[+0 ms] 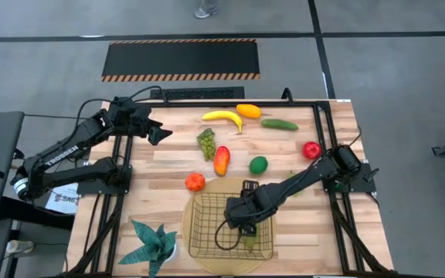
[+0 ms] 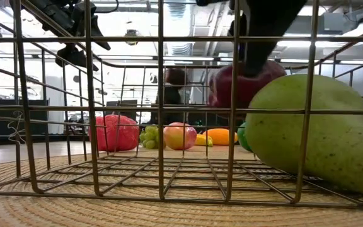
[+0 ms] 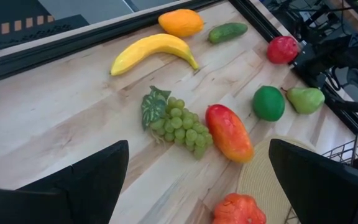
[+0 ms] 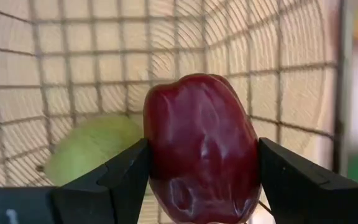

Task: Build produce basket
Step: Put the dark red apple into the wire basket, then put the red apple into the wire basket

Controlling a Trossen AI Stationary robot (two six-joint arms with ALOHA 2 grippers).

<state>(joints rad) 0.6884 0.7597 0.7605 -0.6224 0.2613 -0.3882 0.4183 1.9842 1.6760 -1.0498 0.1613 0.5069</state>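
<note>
My right gripper (image 1: 242, 223) is over the dark wire basket (image 1: 204, 232), shut on a dark red apple (image 4: 201, 146). A pale green pear (image 2: 320, 135) lies on the basket floor below it and also shows in the right wrist view (image 4: 89, 149). My left gripper (image 1: 159, 133) is open and empty, in the air at the far left. The banana (image 1: 222, 116), an orange fruit (image 1: 248, 110), cucumber (image 1: 280, 123), grapes (image 1: 206, 143), mango (image 1: 222, 160), lime (image 1: 259, 164), tomato (image 1: 195, 181) and a red apple (image 1: 311, 150) lie on the table. My right gripper pinches the dark red apple by two opposite sides (image 4: 157, 155) between its two fingers (image 4: 126, 177). The fingers come from above, pointing down into the basket. The apple (image 2: 244, 82) hangs clear of the basket floor, above and beside the pear.
The basket stands on a round tan mat (image 1: 199, 189) at the near middle. A teal leafy plant (image 1: 151, 243) stands at the near left. A second green pear (image 3: 305, 99) lies beside the lime in the left wrist view. Black frame rails (image 1: 324, 131) run along the table's sides.
</note>
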